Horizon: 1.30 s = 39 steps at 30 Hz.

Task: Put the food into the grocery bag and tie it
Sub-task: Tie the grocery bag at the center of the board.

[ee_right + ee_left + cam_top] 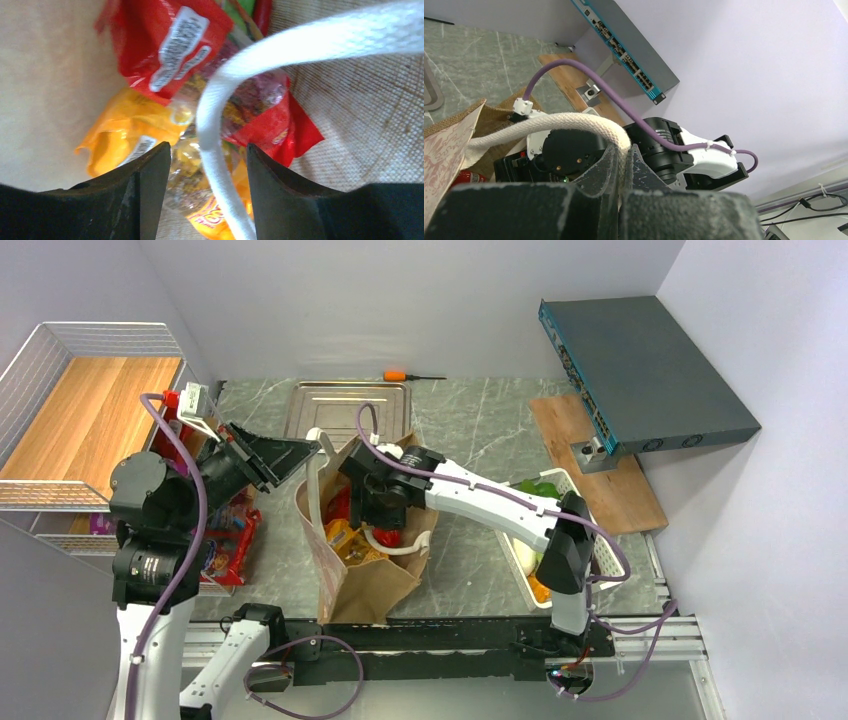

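The left hand (621,167) is clamped shut on a handle (574,122), a thick white woven cord that arches out of its closed fingers (599,175) and runs down to the rim of the bag (454,145). From above, this hand (300,450) sits at the bag's left upper edge, holding the cord up off the opening. The right hand (207,150) stands partly wide, its two dark fingers (145,190) apart with the second handle (207,125) passing down between them (the cord does not look pinched by either finger). Just beyond those fingers, inside the bag, lie a red packet (170,45) and an orange packet (125,130), with a clear packet of mixed snacks beneath the cord; a sliver of green and dark red shows at the top edge, too cropped to name. In the top view the right hand (375,502) reaches into the mouth of the brown bag (370,585), which stands upright on the table (480,430) between the two arms, its opening facing up. More red packets (230,540) lie in a wire rack just left of the bag. To its right is a white basket (600,560) holding a green vegetable (535,488). Behind the bag sits a metal tray (345,405), and behind that an orange-handled screwdriver (400,375).
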Tool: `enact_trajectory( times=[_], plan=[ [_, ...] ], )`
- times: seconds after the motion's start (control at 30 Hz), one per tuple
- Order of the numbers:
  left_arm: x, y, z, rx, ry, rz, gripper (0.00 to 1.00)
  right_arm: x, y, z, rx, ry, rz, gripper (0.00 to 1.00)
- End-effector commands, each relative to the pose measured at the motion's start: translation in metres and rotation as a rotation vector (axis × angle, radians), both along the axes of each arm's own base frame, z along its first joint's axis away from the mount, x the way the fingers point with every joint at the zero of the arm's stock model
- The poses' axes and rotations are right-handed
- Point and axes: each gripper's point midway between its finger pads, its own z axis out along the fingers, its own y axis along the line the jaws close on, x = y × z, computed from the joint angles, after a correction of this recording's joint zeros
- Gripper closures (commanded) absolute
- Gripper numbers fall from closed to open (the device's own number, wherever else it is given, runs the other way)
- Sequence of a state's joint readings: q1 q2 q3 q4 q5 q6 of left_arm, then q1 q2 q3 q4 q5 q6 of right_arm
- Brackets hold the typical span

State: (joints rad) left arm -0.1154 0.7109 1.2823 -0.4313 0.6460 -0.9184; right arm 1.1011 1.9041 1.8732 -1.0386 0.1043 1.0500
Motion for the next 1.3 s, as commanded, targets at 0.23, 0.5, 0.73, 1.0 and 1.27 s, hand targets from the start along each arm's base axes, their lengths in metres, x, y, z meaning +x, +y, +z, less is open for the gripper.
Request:
enact_trajectory(
  times=[0.23,0.5,0.73,1.0,1.27],
  plan=[
    [-0.022,-0.004,0.055,-0.025,-0.242,-0.052,1.00,0.005,0.004,-0.009,0.015,-0.077,0.088,0.61],
    [-0.020,-0.004,0.050,0.006,-0.232,-0.051,1.00,0.019,0.008,0.070,0.036,-0.158,0.141,0.86],
    [-0.019,-0.002,0.041,0.030,-0.221,-0.038,1.00,0.028,-0.010,0.161,0.286,-0.278,0.109,0.93],
    [-0.013,-0.012,0.030,0.029,-0.191,-0.116,1.00,0.029,-0.040,0.215,0.521,-0.444,0.055,1.00],
    [0.002,-0.021,0.038,-0.002,-0.190,-0.186,1.00,0.031,-0.017,0.263,0.732,-0.637,0.149,1.00]
  ],
)
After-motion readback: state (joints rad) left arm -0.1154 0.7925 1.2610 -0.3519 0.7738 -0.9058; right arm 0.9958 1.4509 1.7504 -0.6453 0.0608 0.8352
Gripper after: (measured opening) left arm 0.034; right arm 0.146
